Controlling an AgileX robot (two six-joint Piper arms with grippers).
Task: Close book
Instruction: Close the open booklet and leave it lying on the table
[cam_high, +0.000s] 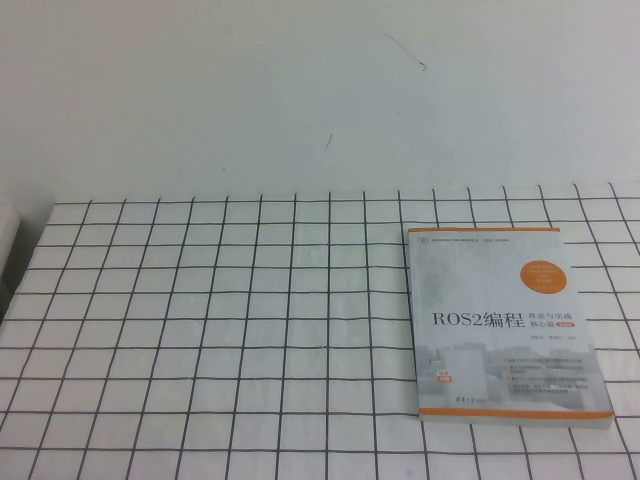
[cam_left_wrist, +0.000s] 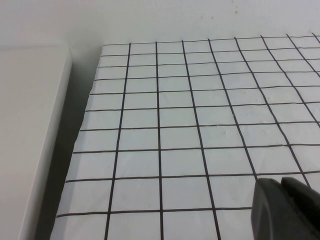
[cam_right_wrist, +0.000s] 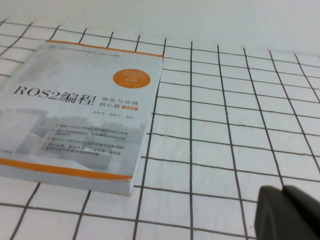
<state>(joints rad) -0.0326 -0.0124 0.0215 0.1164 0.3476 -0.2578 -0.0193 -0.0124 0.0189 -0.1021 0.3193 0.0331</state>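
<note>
Treat the book (cam_high: 508, 325) as seemingly shut already: front cover up, flat on the table (cam_high: 200, 330), toward the table's right side and near edge (no spread pages showing). Check only that the cover sits flush; press lightly near the free edge if lifted, without shoving anything across the table. Read the long axis as running from the table's near edge to its far edge, title upright from the robot's side, spine probably on the left. Find the left pincer (cam_left_wrist: 286, 210) over the table's bare left part, the right pincer (cam_right_wrist: 287, 215) over the table's right part, near the book. Cannot tell whether either stands apart or together.
</note>
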